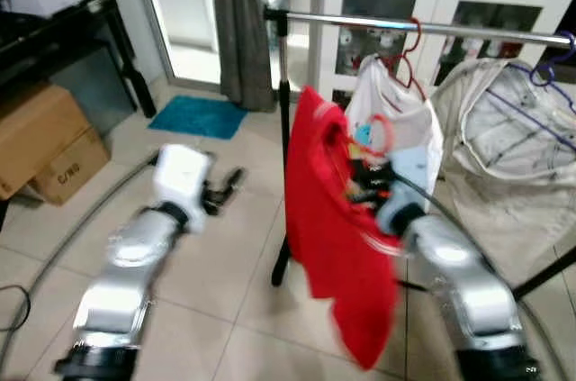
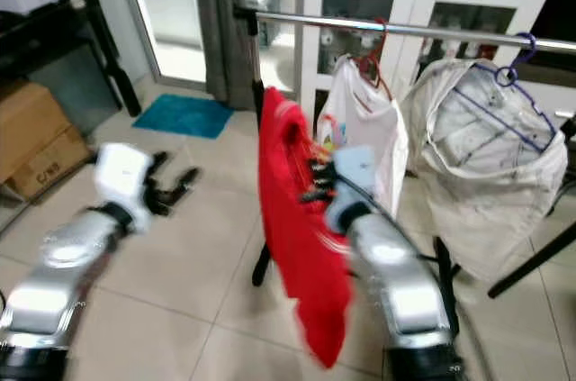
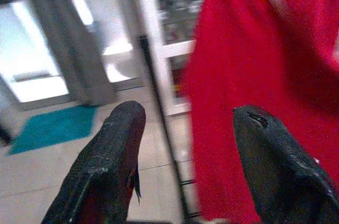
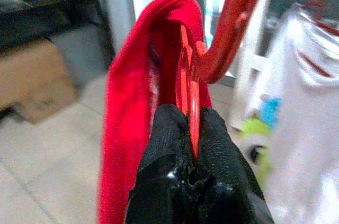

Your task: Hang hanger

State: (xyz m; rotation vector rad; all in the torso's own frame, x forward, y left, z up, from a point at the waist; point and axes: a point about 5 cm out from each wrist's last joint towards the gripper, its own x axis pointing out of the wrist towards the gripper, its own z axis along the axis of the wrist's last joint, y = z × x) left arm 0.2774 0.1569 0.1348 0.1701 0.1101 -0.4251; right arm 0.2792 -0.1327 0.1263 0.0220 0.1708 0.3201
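Hanger (image 4: 186,78) with red garment (image 1: 337,237) pinched by right tool (image 4: 192,128), left tool (image 3: 185,155) open, empty.

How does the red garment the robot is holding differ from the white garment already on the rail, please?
1. The red garment is solid red; the white garment is white with a coloured print.
2. The red garment's hanger is pinched in the right hand, its hook below the rail; the white garment's hanger is hooked over the rail.
3. The red garment hangs lower than the white one.

Both sit on red hangers.
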